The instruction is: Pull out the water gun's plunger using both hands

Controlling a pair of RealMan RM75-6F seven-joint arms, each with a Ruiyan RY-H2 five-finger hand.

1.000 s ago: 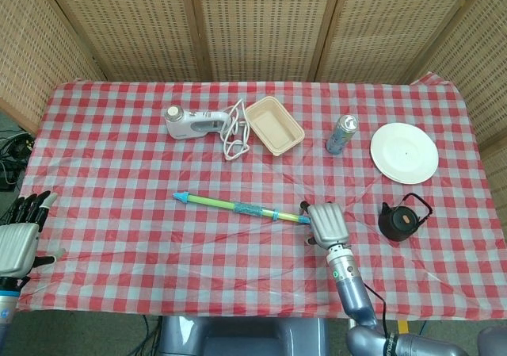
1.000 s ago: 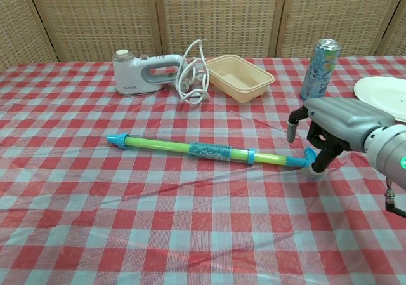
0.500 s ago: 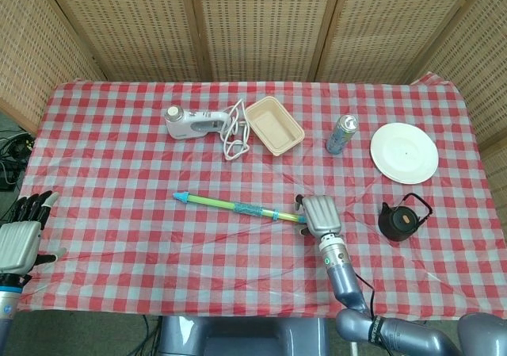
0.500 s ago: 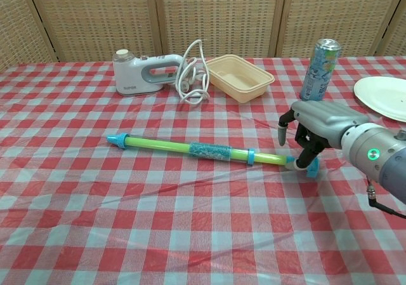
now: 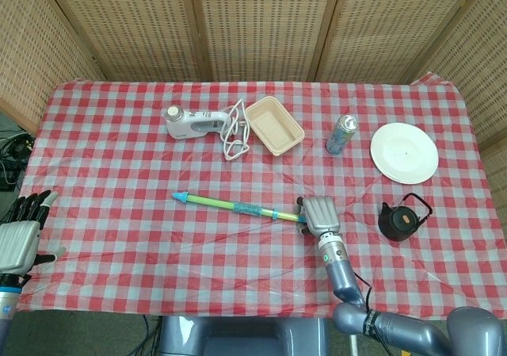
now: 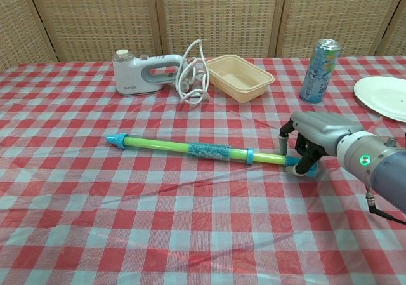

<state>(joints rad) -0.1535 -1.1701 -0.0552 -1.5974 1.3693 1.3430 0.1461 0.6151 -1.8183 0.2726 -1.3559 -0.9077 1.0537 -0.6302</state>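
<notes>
The water gun (image 5: pixel 238 207) (image 6: pixel 190 148) lies on the checked cloth, a green tube with a blue sleeve, its blue nozzle pointing left. Its blue plunger handle (image 6: pixel 297 169) is at the right end. My right hand (image 5: pixel 320 214) (image 6: pixel 312 137) sits low over that end, with its fingers (image 6: pixel 307 155) curled around the handle and the thumb on the tube side. My left hand (image 5: pixel 21 233) hangs at the table's left front edge, far from the gun, fingers apart and holding nothing. The chest view does not show it.
Behind the gun lie a white garment steamer (image 5: pixel 190 122) (image 6: pixel 136 72) with its cord, a beige container (image 5: pixel 273 124) (image 6: pixel 240 75) and a drink can (image 5: pixel 341 134) (image 6: pixel 317 61). A white plate (image 5: pixel 404 151) and a black kettle (image 5: pixel 400 221) are to the right.
My right hand has come in from the right, dropped lower and curled its fingers around the plunger handle. The gun has slid slightly left. The left hand has not moved.
</notes>
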